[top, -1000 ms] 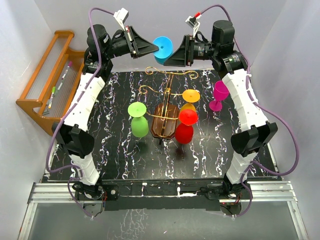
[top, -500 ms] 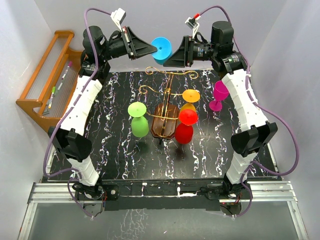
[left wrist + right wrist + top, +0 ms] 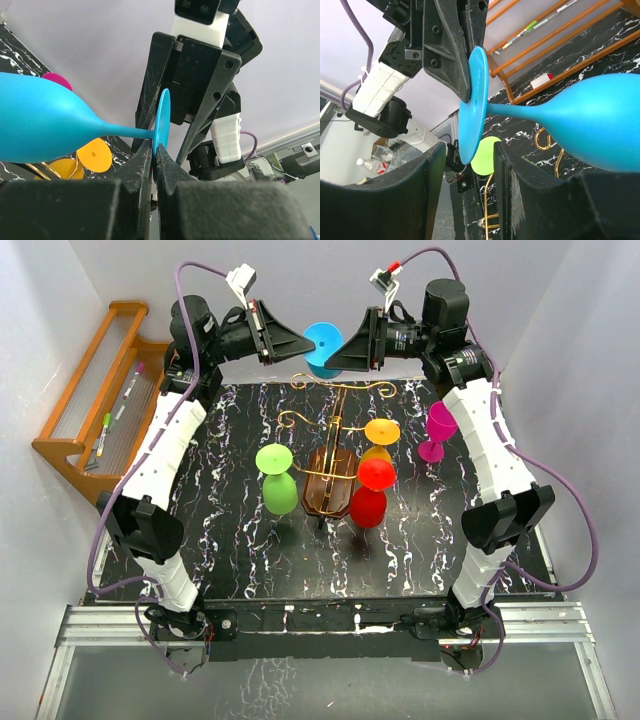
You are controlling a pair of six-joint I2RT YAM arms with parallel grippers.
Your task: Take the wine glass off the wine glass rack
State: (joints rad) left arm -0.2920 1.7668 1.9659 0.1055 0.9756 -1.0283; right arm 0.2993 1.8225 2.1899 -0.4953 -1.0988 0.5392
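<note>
A blue wine glass [image 3: 322,344] hangs upside down in the air behind the wine glass rack [image 3: 328,490], a gold wire stand on a dark oval base. My left gripper [image 3: 309,341] is shut on the rim of the glass's foot [image 3: 162,117], the fingertips pinching the disc's edge. The bowl [image 3: 40,125] points down. My right gripper [image 3: 345,352] faces it from the other side, open. In the right wrist view its gripper [image 3: 470,160] has a finger on each side of the foot [image 3: 472,105] without touching.
A green glass [image 3: 275,480], a red glass [image 3: 372,490] and an orange glass [image 3: 380,435] hang on the rack. A magenta glass [image 3: 438,430] stands on the black marbled table at the right. An orange-brown slatted shelf [image 3: 90,390] with pens leans at the left wall.
My right gripper has barely moved, and its open fingers straddle the blue glass's foot. The left gripper kept its hold, shifting the glass only slightly.
</note>
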